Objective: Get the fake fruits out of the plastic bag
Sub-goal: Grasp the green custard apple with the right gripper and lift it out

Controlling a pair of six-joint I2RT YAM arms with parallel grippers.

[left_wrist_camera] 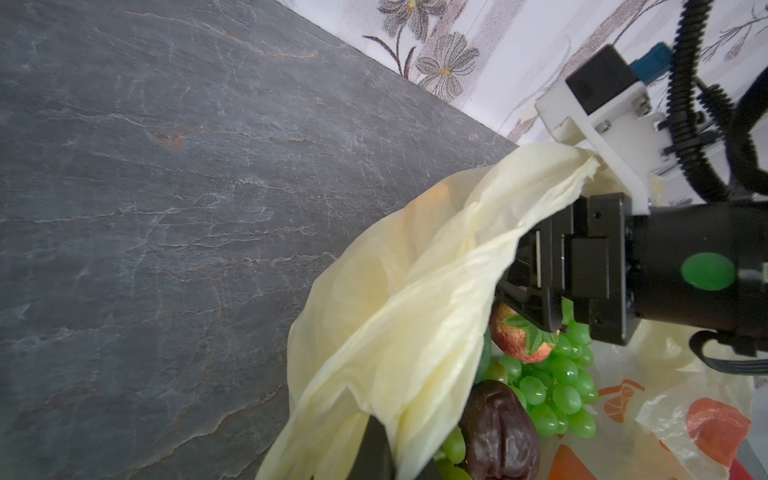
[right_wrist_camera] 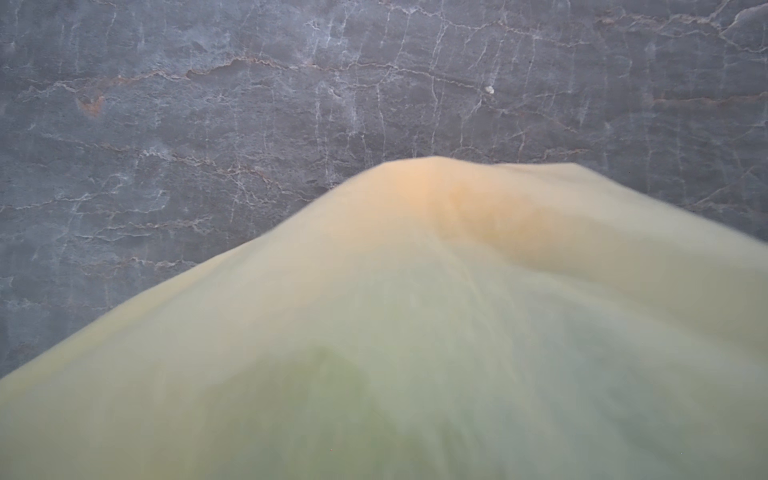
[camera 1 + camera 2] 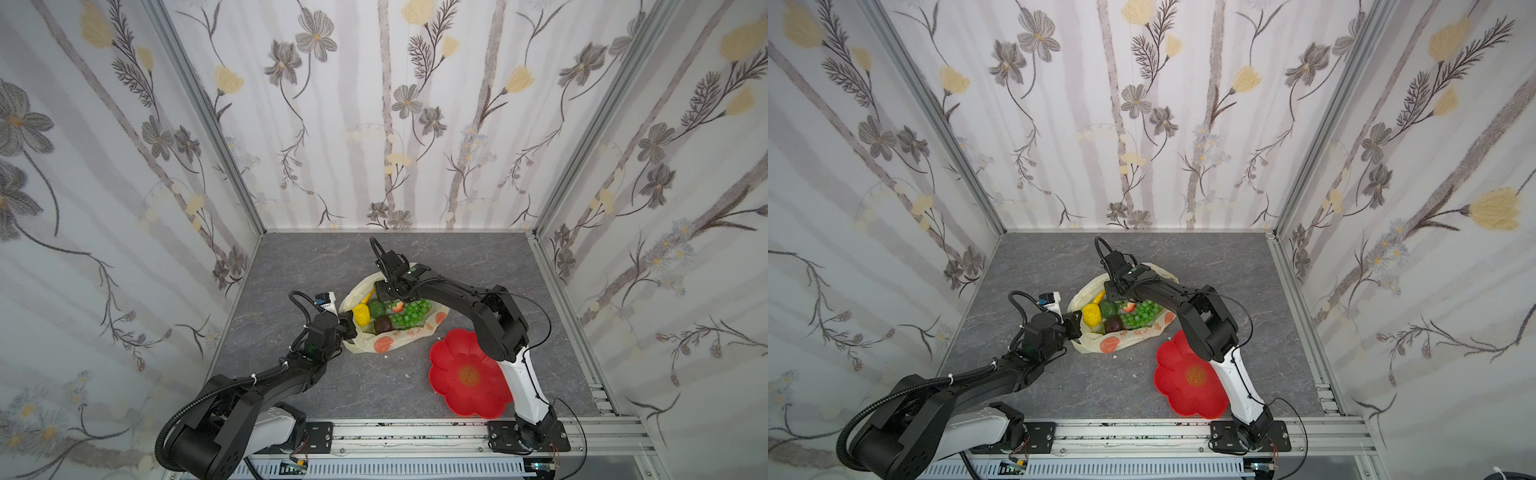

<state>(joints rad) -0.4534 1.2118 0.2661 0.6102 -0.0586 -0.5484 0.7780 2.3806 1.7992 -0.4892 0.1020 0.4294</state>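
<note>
Red dish sits empty, your fake fruits all in the plastic bag; left gripper pinches its rim; right gripper: you cannot tell its spread.

glossy fake fruits lie inside the open pale-yellow plastic bag.

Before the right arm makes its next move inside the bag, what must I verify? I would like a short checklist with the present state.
1. Bag mouth held open: ok; the left end effector is shut on the edge of the plastic bag.
2. Fruits exposed: ok; lemon, avocado, strawberry and grape bunch show in the mouth.
3. Right end effector in the mouth: ok; it is near the strawberry.
4. Fruit gripped: cannot tell; bag film hides its fingertips.
5. Right wrist view clear: not ok; blurred film fills most of it.
6. Red dish free: ok; no fruit shows in it.
</note>
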